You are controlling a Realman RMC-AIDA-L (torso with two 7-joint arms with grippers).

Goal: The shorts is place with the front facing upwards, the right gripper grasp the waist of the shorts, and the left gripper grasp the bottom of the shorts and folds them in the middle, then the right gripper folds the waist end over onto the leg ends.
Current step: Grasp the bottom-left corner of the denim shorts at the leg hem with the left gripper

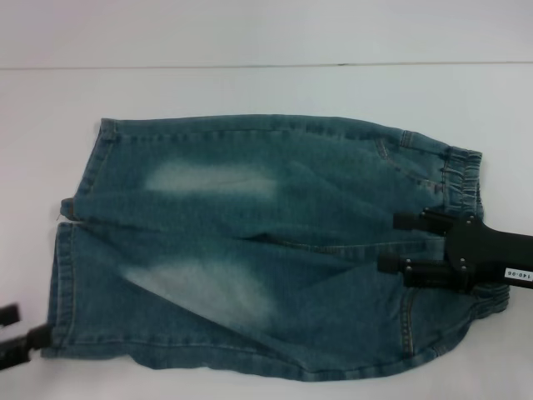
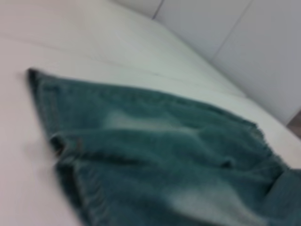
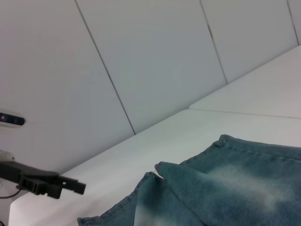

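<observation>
The blue-green denim shorts (image 1: 266,250) lie flat, front up, on the white table. The gathered waist (image 1: 463,177) is at the right and the two hemmed leg ends (image 1: 67,267) are at the left. My right gripper (image 1: 391,242) hovers open over the shorts just inside the waist, with nothing between its fingers. At the bottom left, my left gripper (image 1: 25,329) stands open beside the corner of the near leg hem. The left wrist view shows the leg hems (image 2: 47,108) close up. In the right wrist view the leg ends (image 3: 188,188) appear with the left gripper (image 3: 79,187) beyond them.
The white table (image 1: 266,92) stretches behind and to the left of the shorts. A pale panelled wall (image 3: 155,61) rises beyond the table's far edge.
</observation>
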